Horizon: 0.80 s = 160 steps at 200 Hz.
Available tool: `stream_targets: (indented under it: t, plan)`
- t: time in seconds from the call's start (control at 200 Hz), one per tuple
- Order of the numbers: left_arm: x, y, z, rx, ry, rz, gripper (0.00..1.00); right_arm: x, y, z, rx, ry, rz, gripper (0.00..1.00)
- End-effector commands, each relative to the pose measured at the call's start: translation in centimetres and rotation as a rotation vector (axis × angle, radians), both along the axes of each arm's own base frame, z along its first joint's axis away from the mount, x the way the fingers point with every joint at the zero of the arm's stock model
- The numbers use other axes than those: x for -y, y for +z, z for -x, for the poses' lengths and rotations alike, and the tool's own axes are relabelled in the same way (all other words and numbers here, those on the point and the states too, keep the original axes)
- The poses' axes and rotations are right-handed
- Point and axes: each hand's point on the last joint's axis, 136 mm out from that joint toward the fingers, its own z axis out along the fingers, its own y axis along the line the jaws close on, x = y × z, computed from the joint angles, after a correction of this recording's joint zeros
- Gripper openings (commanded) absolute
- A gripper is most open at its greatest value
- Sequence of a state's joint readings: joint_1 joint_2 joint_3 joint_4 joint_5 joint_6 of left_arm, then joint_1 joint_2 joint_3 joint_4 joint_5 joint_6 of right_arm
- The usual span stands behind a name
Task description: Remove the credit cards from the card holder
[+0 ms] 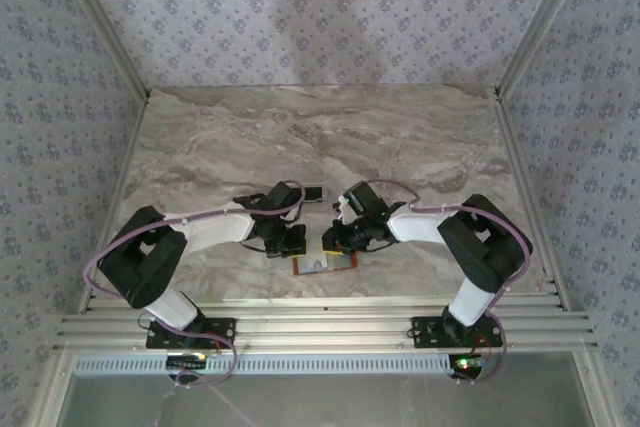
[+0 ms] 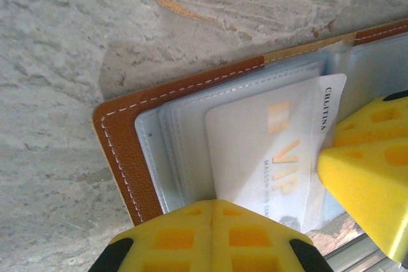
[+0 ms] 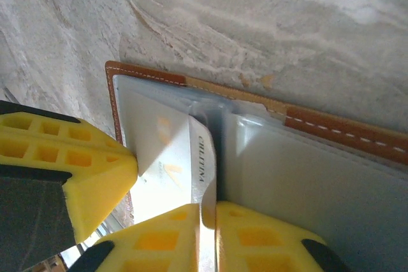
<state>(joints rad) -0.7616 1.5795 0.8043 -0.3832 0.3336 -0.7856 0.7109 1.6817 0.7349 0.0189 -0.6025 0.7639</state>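
The card holder (image 1: pixel 330 265) lies open near the table's front edge, with an orange-brown stitched border (image 2: pixel 121 138) and clear sleeves inside. A whitish credit card (image 2: pixel 268 151) with gold "VIP" lettering sticks partly out of a sleeve. My left gripper (image 2: pixel 212 205) is shut, its tips together and resting on the holder's left half beside that card. My right gripper (image 3: pixel 209 211) is closing on the raised edge of the same card (image 3: pixel 162 151), over the holder's middle fold. From above, the left gripper (image 1: pixel 290 244) and right gripper (image 1: pixel 335 240) are a small gap apart over the holder.
A small dark flat rectangle (image 1: pixel 312 192) lies on the marble table (image 1: pixel 330 137) just behind the grippers. The aluminium rail (image 1: pixel 320 322) runs close along the holder's near side. Patterned walls enclose the table on three sides.
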Motion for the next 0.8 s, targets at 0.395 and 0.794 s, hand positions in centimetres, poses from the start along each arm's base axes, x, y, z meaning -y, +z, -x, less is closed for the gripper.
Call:
stream_targets:
  t: [0.395, 0.794]
  plan:
    - [-3.7, -3.8, 1.9, -0.065, 0.004, -0.191, 0.0, 2.3, 0.4, 0.0, -0.016, -0.037, -0.001, 0.05]
    - [-3.6, -3.5, 1.8, -0.062, 0.002, -0.189, 0.0, 2.5, 1.8, -0.4, -0.005, -0.039, -0.042, 0.07]
